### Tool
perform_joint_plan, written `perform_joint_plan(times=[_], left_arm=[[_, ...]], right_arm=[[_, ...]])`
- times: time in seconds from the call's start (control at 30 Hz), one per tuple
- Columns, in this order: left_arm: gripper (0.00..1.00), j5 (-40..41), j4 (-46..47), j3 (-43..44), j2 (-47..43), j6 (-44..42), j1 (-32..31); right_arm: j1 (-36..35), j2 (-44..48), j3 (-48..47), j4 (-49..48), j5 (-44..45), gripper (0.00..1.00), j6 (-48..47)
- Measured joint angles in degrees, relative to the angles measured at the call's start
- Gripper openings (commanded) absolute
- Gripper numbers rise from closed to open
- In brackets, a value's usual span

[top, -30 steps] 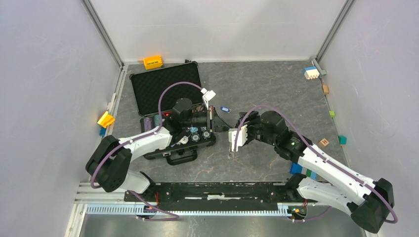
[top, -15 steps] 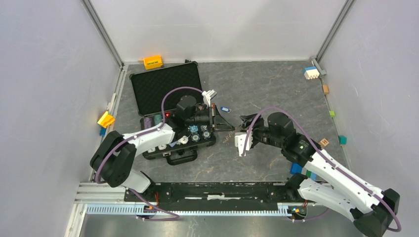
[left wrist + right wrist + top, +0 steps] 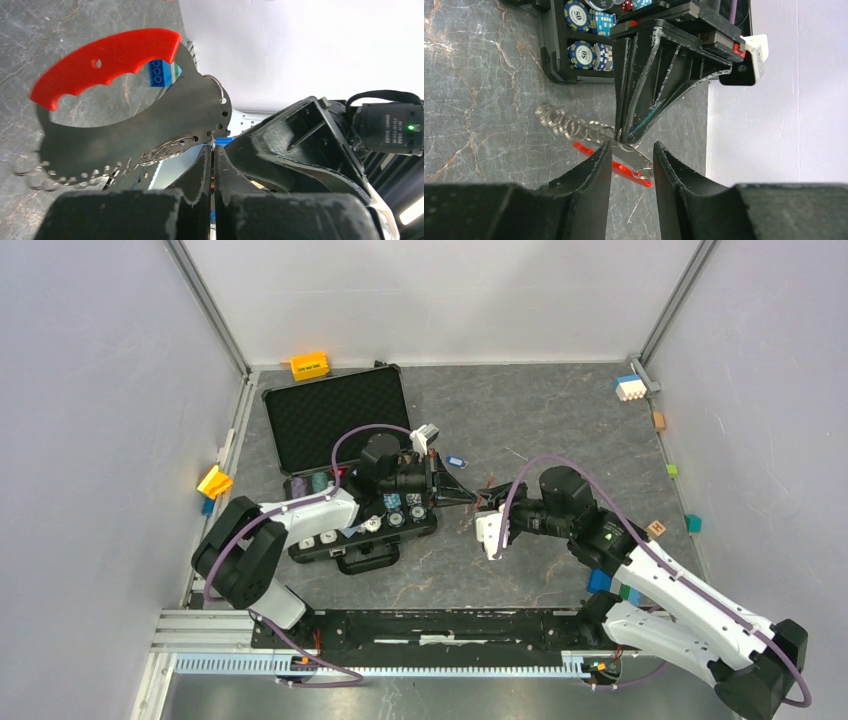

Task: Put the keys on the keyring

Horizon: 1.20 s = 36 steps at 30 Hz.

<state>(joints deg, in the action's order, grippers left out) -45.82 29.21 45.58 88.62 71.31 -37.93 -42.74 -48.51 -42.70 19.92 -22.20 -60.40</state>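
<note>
**The two grippers are coming together at the keyring.**

The right gripper (image 3: 630, 147) is reaching further in than a second ago, and the left gripper (image 3: 466, 499) is tipping down to meet it. They are now sitting tip to tip above the grey stone-look table (image 3: 560, 420). I think they are getting ready to steady or pass the ring, and no key is hanging on it yet. The left gripper is squeezing tight on the keyring (image 3: 150, 125), a dark flat metal plate with a red plastic strip and a string of small silver rings. The right gripper is standing a little open, one finger on each side of that spot, not squeezing. The keyring is hanging in the air between them. In the right wrist view it is running long from the silver rings at upper left to the red strip at lower right. The tiny key with the blue plastic head (image 3: 456, 461) is lying on the table near the left gripper.
</note>
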Motion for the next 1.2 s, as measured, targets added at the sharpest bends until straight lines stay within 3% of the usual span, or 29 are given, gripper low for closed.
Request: perform_joint_plan(times=[0.37, 0.57, 1.2], left_arm=[[0.02, -0.9, 2.7, 0.0, 0.0, 2.8, 0.0], [0.02, -0.8, 2.7, 0.0, 0.0, 2.8, 0.0], [0.02, 0.0, 0.8, 0.0, 0.0, 2.7, 0.4]], right_arm=[[0.0, -1.0, 1.6, -2.9, 1.7, 0.45, 0.4], [0.0, -1.9, 1.6, -3.2, 1.8, 0.42, 0.3], [0.0, -4.7, 0.5, -2.3, 3.1, 0.14, -2.1]])
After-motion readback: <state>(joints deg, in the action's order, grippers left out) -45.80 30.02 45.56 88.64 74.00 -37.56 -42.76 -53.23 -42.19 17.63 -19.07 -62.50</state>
